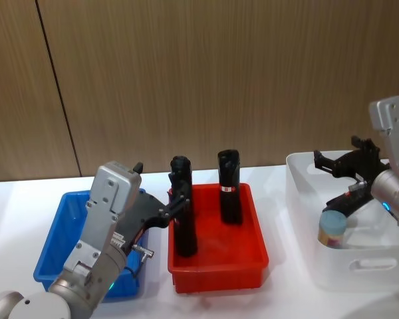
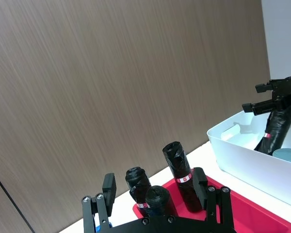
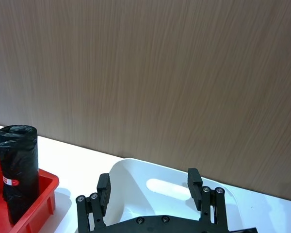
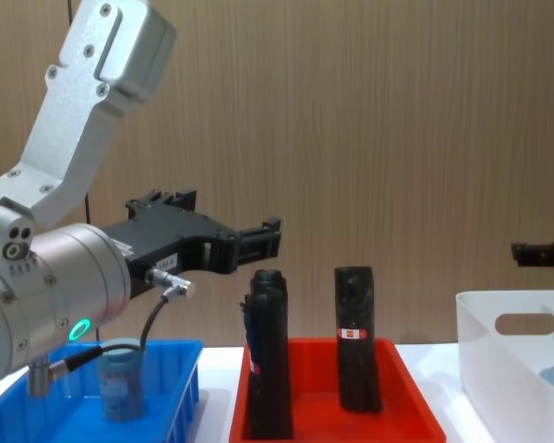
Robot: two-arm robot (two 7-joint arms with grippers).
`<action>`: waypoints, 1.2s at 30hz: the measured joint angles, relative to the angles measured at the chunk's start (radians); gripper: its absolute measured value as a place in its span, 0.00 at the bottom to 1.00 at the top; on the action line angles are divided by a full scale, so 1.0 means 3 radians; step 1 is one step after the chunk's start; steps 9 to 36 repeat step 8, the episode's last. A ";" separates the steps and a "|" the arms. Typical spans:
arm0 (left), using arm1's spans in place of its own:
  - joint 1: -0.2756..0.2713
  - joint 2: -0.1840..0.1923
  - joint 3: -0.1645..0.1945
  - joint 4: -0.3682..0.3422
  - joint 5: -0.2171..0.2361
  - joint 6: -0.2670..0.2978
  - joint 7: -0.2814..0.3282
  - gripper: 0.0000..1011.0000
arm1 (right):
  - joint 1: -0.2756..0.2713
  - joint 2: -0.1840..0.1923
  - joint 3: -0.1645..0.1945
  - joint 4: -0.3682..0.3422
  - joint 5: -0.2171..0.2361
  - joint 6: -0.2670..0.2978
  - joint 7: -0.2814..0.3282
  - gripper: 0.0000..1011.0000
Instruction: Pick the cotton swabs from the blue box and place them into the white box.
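One cotton swab jar [image 4: 120,379] stands in the blue box [image 1: 53,247], under my left arm. My left gripper [image 1: 177,205] is open and holds nothing; it hangs above the gap between the blue box and the red tray, pointing toward the black rolls. Another cotton swab jar [image 1: 332,230] sits inside the white box [image 1: 366,266], beside a black roll [image 2: 276,128] that leans there. Above the white box's back-left part, my right gripper [image 1: 326,163] is open and holds nothing. In the right wrist view its fingers [image 3: 103,185] spread over the box rim.
A red tray [image 1: 216,269] sits between the two boxes with three upright black rolls [image 1: 229,186] in it. The nearest roll [image 1: 181,209] is right beside my left fingertips. A wooden wall runs along the back of the white table.
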 joint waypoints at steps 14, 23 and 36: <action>0.0000 0.0000 0.0000 0.0000 0.0000 0.0000 0.0000 0.99 | -0.0016 0.0005 0.0005 -0.0022 0.0016 0.0004 0.0006 0.99; 0.0000 0.0000 0.0000 0.0000 0.0000 0.0000 0.0000 0.99 | -0.0016 0.0005 0.0005 -0.0022 0.0016 0.0004 0.0006 0.99; 0.0000 0.0000 0.0000 0.0000 0.0000 0.0000 0.0000 0.99 | -0.0016 0.0005 0.0005 -0.0022 0.0016 0.0004 0.0006 0.99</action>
